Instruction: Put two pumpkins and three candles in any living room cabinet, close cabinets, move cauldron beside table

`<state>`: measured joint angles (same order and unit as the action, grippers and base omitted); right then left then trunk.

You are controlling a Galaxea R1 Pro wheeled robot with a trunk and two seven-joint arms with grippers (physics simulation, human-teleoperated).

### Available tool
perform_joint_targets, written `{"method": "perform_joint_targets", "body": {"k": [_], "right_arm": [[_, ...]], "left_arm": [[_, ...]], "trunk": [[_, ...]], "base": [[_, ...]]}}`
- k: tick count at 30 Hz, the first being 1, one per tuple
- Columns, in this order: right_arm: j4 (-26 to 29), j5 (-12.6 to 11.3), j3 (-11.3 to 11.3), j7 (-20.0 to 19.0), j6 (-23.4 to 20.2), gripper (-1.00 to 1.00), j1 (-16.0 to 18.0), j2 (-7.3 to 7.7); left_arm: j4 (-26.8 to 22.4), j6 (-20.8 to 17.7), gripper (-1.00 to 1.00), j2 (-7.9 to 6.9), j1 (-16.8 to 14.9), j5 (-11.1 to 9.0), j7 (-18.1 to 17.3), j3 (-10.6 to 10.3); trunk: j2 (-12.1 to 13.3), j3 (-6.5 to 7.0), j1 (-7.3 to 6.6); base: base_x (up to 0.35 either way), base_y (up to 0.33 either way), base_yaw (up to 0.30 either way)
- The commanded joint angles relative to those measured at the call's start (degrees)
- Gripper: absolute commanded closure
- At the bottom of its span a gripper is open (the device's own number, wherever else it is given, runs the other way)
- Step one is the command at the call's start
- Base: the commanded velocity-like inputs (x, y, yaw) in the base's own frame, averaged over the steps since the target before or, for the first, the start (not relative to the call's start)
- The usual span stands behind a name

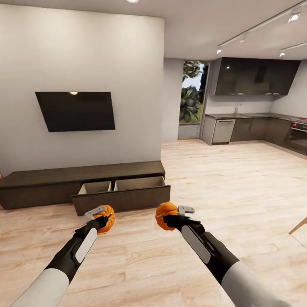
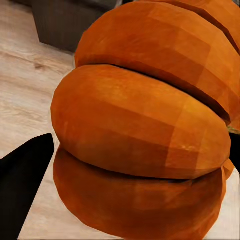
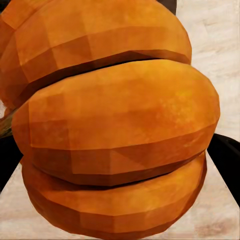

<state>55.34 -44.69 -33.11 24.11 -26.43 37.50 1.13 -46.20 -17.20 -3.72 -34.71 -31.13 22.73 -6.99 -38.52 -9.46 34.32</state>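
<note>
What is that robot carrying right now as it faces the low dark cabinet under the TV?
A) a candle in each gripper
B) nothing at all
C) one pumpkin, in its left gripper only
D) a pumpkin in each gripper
D: the left gripper grips one orange pumpkin and the right gripper grips the other pumpkin, in front of the cabinet with its open drawer.

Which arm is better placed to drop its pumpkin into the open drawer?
Left, probably: the left gripper with its ribbed orange pumpkin is right before the low dark-brown cabinet's open drawer; the right gripper sits off its corner.
</note>
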Motion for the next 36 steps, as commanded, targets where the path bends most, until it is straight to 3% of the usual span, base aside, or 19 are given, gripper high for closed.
{"method": "perform_joint_targets", "body": {"k": [1,12,19,36], "right_arm": [[0.0,-0.6,-0.3,0.7,0.5,1.00,0.5,-0.01],[0.2,2.6,-0.2,0.5,2.7,1.00,2.7,-1.62],[0.4,3.1,-0.3,0.0,2.2,1.00,4.1,-1.92],[0.6,3.2,-0.2,-0.1,2.6,1.00,4.2,-1.64]], "left_arm": [[-0.1,0.5,1.00,0.19,-0.2,0.0,0.7,-0.3],[-3.2,2.1,1.00,1.06,-1.2,0.5,0.7,-0.3],[-7.7,1.3,1.00,0.98,-1.2,0.5,0.8,-0.3],[-8.1,1.0,1.00,0.92,-1.3,0.4,0.6,-0.3]], "trunk": [[-0.1,-0.11,0.05],[-0.1,-0.11,0.05],[-0.1,-0.11,0.05],[-0.1,-0.11,0.05]], "base": [[0.335,0.000,0.000],[0.343,0.065,0.000],[0.344,0.123,0.000],[0.344,0.123,0.000]]}}
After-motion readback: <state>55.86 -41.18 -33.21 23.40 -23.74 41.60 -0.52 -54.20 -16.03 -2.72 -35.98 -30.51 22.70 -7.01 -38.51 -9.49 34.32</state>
